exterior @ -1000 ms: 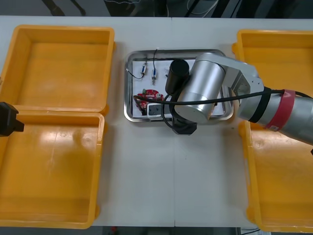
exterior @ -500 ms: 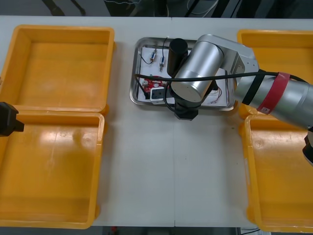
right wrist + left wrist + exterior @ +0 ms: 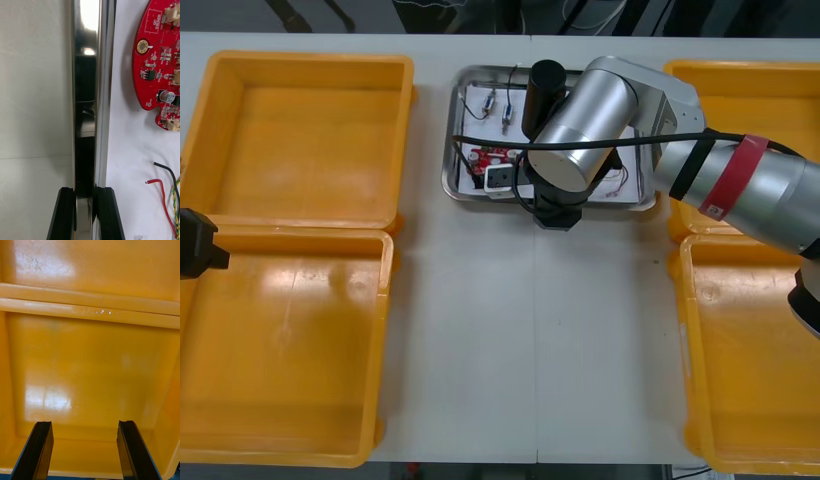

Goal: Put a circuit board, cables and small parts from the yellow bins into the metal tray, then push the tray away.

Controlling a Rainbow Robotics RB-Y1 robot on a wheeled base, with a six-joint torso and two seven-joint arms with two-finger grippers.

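Observation:
The metal tray (image 3: 450, 150) lies at the far middle of the table, white inside. It holds a round red circuit board (image 3: 483, 158), small metal parts (image 3: 495, 100) and a red and yellow cable (image 3: 620, 182). My right gripper (image 3: 558, 213) is at the tray's near rim, under the silver wrist. In the right wrist view that gripper (image 3: 86, 210) is shut on the shiny tray rim (image 3: 88, 93), with the circuit board (image 3: 159, 63) and cable ends (image 3: 161, 191) just inside. My left gripper (image 3: 84, 450) hangs open over a yellow bin (image 3: 90, 371), at the table's left edge (image 3: 195, 245).
Two yellow bins stand at the left (image 3: 300, 140) (image 3: 280, 350) and two at the right (image 3: 750, 100) (image 3: 750, 370). Bare light table (image 3: 530, 340) stretches between them, nearer than the tray. The table's far edge runs just beyond the tray.
The tray has slid away toward the far edge of the table, with my right gripper holding its near rim and moving along. The left arm has stayed put.

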